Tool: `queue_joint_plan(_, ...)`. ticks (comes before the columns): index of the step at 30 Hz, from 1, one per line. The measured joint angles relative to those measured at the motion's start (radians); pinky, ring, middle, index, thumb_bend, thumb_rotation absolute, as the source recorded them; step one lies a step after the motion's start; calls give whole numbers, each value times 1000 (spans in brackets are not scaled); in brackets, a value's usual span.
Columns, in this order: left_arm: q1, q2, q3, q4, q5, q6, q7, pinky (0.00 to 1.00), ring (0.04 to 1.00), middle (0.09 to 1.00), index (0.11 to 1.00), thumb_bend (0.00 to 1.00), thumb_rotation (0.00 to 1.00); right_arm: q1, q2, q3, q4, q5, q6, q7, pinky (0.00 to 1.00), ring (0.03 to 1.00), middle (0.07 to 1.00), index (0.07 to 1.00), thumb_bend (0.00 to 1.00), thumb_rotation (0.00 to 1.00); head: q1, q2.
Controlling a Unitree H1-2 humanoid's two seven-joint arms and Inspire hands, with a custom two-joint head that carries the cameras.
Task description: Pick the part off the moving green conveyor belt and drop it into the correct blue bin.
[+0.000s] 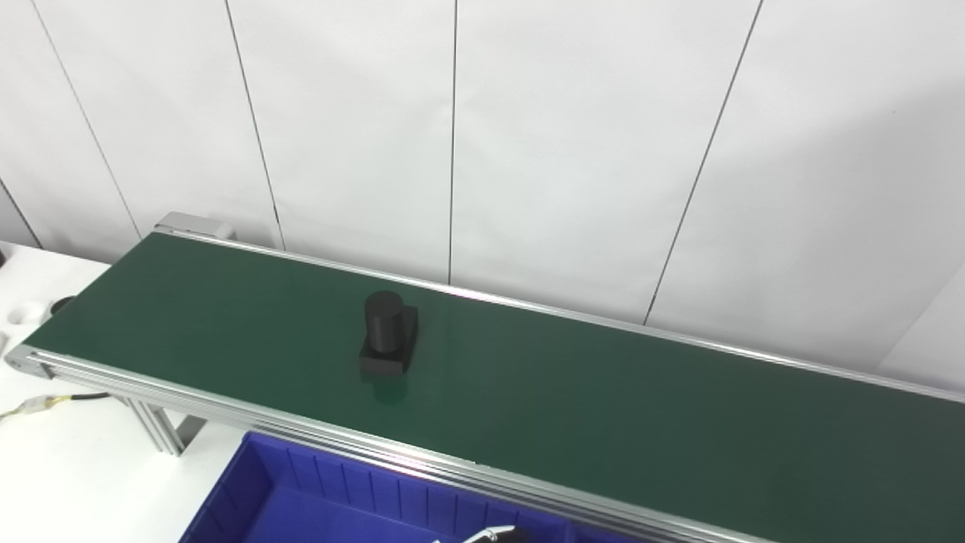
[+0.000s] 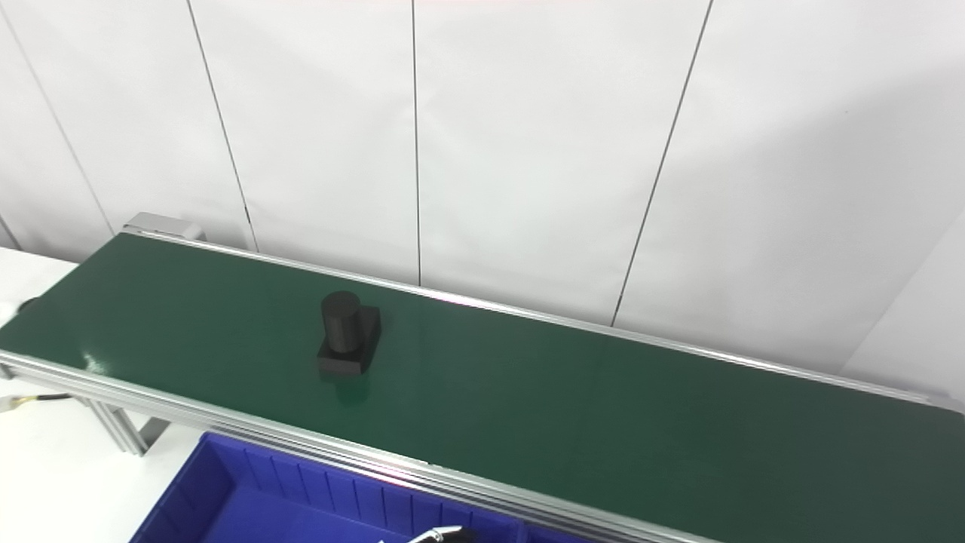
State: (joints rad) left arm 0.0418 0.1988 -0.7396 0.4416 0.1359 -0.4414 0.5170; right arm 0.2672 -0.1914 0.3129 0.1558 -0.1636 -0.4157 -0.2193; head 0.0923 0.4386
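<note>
A black part, a short cylinder standing on a square base, sits upright on the green conveyor belt, left of the belt's middle; it also shows in the right eye view as the black part. Below the belt's near rail lies a blue bin with ribbed inner walls. No whole hand is in view. A small metallic and dark tip pokes up at the bottom edge over the bin; I cannot tell what it belongs to.
The belt runs between aluminium rails from upper left to lower right, on a metal leg. A white tabletop with a cable lies at the left. White wall panels stand behind.
</note>
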Motion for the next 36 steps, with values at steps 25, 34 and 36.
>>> queue_joint_plan(25, 15, -5, 121, -34, -61, 0, -152, 790, 826, 838, 841, 788, 674, -135, 56, -133, -405, -21, 51, 47, 809, 830, 854, 913, 930, 525, -220, 155)
queue_joint_plan(34, 18, -8, 166, -34, -67, 0, -194, 795, 829, 837, 839, 761, 671, -260, 63, -160, -392, -71, 168, 144, 793, 851, 874, 937, 908, 515, -230, 181)
queue_joint_plan(36, 17, -8, 168, -34, -67, 0, -200, 794, 828, 836, 837, 765, 676, -288, 71, -161, -374, -90, 189, 155, 786, 850, 872, 932, 909, 529, -232, 184)
